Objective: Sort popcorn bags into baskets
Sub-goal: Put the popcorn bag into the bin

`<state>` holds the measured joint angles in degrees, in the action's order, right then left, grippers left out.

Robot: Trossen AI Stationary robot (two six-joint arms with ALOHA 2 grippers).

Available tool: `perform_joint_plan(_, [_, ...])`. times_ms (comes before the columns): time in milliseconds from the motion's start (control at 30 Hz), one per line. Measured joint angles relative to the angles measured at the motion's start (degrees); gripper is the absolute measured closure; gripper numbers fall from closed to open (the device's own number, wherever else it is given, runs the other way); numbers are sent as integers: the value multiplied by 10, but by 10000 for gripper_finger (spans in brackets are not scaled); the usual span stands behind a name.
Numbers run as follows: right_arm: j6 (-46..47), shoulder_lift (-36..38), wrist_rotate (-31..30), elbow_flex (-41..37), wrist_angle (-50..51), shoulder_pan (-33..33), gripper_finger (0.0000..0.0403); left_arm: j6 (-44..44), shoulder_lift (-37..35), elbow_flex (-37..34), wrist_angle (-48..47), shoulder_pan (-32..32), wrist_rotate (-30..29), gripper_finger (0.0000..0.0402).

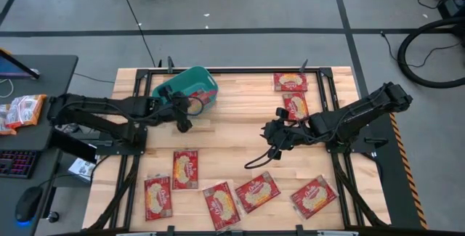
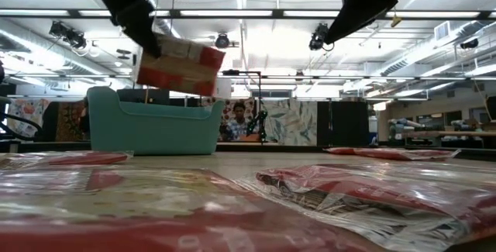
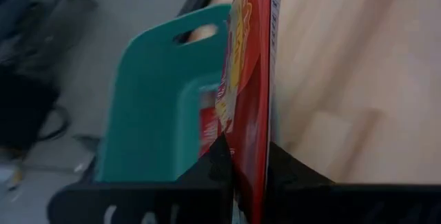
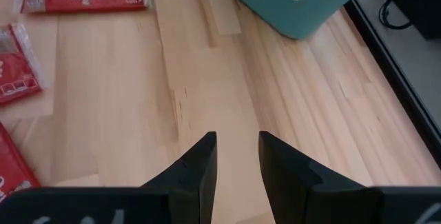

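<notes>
While the left claw point(image 3: 244, 165) grips a red popcorn bag point(image 3: 248, 79) on edge, that bag hangs in the air over the teal basket point(image 1: 190, 87), off the desk point(image 1: 232, 131).

Largest first: the wooden desk carries the basket at its far left corner, tipped in the high view, with another red packet point(image 3: 209, 124) showing inside it. The left arm reaches from the desk's left side, its fingers pinched tight on the held bag's upper end. The right arm reaches from the right side, its claw point(image 4: 238, 158) over bare wood near the desk's middle, fingers slightly parted and gripping nothing. Loose popcorn bags lie flat: two near the far right edge point(image 1: 290, 82), point(image 1: 296, 107), and five along the near edge point(image 1: 185, 169), point(image 1: 158, 197), point(image 1: 221, 205), point(image 1: 257, 192), point(image 1: 314, 196).
</notes>
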<state>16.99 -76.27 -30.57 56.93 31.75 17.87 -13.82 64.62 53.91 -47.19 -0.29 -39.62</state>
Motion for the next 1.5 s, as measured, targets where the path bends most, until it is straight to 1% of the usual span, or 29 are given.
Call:
perform_joint_plan(167, [12,0,1,-16,-6,0,290,-23,0,0,-47,21,-39,374])
perform_joint_plan(400, [8,0,2,-18,-20,0,290,-32,2,-2,-55,64,-36,374])
perform_joint_plan(467, [5,0,7,-18,-24,1,290,-29,2,-25,-27,76,-35,374])
perform_joint_plan(567, [4,0,17,-18,-29,1,290,-8,2,-71,14,96,-11,374])
perform_joint_plan(700, [2,0,20,-18,-38,1,290,7,2,-108,67,122,1,369])
perform_joint_plan(867, [0,0,22,-18,-45,4,290,10,2,-128,77,155,34,364])
perform_joint_plan(967, [-1,0,22,-17,-49,7,290,12,2,-140,78,168,30,358])
perform_joint_plan(1033, [0,0,22,-17,-47,8,290,15,2,-146,79,169,28,343])
perform_joint_plan(1100, [3,0,22,-17,-46,8,290,16,2,-147,78,167,38,318])
perform_joint_plan(1200, [4,0,24,-17,-44,3,290,11,2,-136,70,159,68,273])
perform_joint_plan(1333, [10,-1,50,-17,-32,-11,290,2,2,-104,56,149,115,222])
perform_joint_plan(1400, [10,-3,50,-18,-21,-16,290,1,2,-98,77,142,150,208])
perform_joint_plan(1500, [9,-5,43,-35,-17,-21,290,0,2,-98,114,130,202,202])
